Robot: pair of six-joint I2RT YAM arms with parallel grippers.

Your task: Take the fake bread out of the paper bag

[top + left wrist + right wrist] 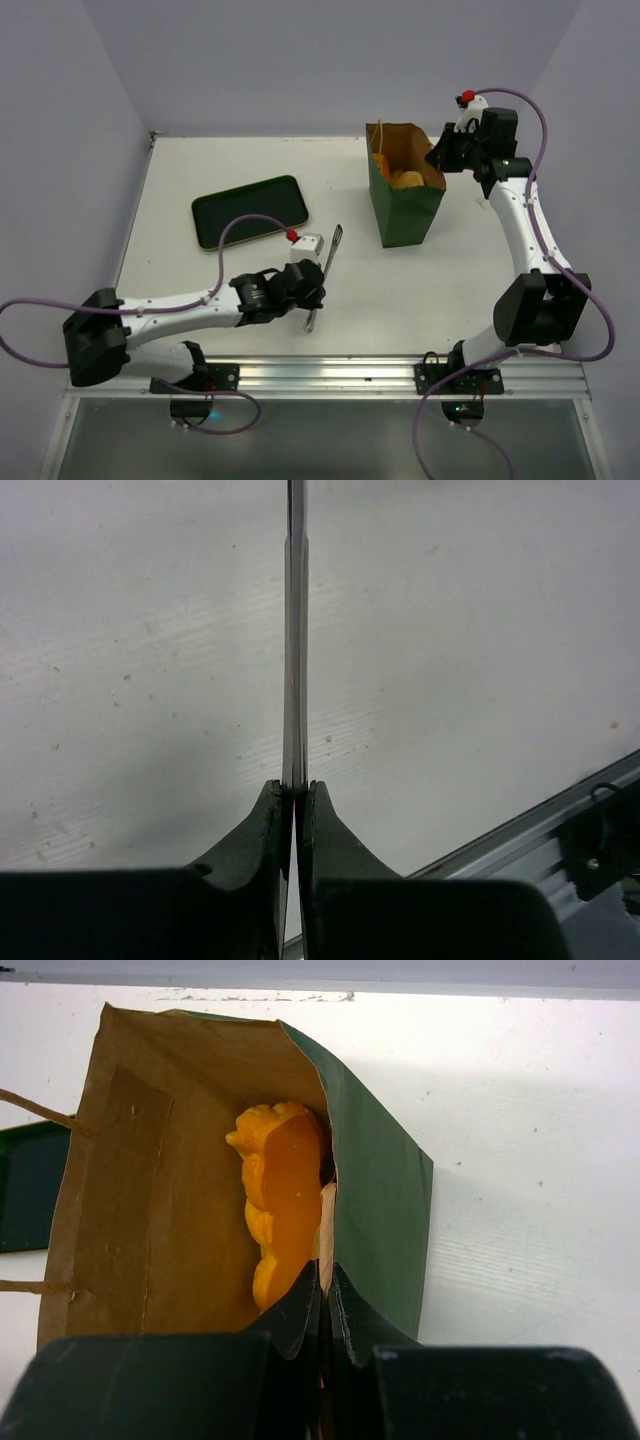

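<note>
Right wrist view: the right hand (325, 1295) pinches the rim of the paper bag (385, 1200), with the fake bread (285, 1195) inside it. The left hand (297, 792) is clamped on a thin metal tool (296, 630).

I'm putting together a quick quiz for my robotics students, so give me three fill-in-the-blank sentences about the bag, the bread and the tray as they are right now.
1. The orange fake bread lies ____ the paper bag.
2. The right gripper is shut on the rim of that ____.
3. In the top view, the dark green tray lies to the bag's ____.
Missing words: inside; bag; left.
</note>
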